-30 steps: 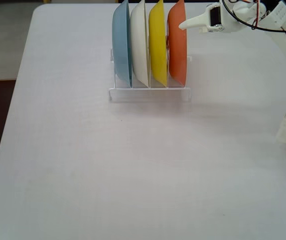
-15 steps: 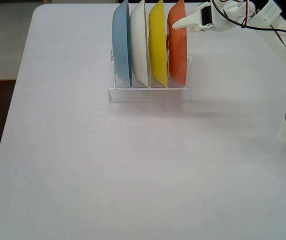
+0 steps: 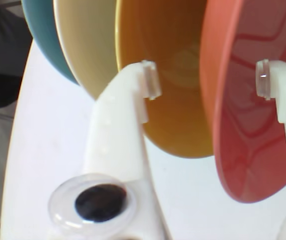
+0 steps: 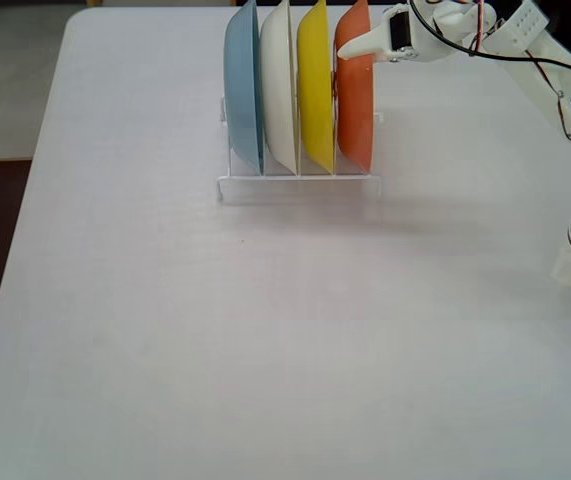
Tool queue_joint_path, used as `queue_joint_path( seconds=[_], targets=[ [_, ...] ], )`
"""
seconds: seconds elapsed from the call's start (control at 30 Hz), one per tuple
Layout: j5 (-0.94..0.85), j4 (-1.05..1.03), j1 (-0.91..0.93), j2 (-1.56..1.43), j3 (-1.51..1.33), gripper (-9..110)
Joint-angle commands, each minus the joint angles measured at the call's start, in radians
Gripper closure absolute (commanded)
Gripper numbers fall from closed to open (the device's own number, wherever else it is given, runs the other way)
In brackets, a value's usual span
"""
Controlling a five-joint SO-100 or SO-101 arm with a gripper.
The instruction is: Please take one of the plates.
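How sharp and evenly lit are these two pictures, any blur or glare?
Wrist view: close and soft, the orange plate and yellow plate slightly blurred, pale streaky reflections on the orange. Fixed view: even, washed-out light on the white table, faint shadow beside the clear rack, no strong glare.

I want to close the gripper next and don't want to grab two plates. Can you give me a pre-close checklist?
1. Gripper open: ok, the fingers are partly open in the wrist view.
2. Orange plate rim between the fingers: ok.
3. Yellow plate outside the grip: cannot tell; the left finger overlaps it in the wrist view, depth unclear.
4. Orange plate upright in the rack: ok in the fixed view.
5. White plate and blue plate away from the fingers: ok.
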State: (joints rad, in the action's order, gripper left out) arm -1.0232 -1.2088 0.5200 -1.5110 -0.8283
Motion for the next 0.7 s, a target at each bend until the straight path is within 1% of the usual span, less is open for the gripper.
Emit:
queue_joint_path(
  seconds=[0.0,0.3,0.47,0.67],
  targets=[
    [-0.005,0.0,-0.014,-0.015,0.067,82],
    [-0.035,-0.011,-0.037,-0.015,0.092,101],
    [-0.046,-0.046,-0.035,-0.015,0.146,102],
    [-0.071,-0.057,-0.031,-0.015,0.273,102]
  ],
)
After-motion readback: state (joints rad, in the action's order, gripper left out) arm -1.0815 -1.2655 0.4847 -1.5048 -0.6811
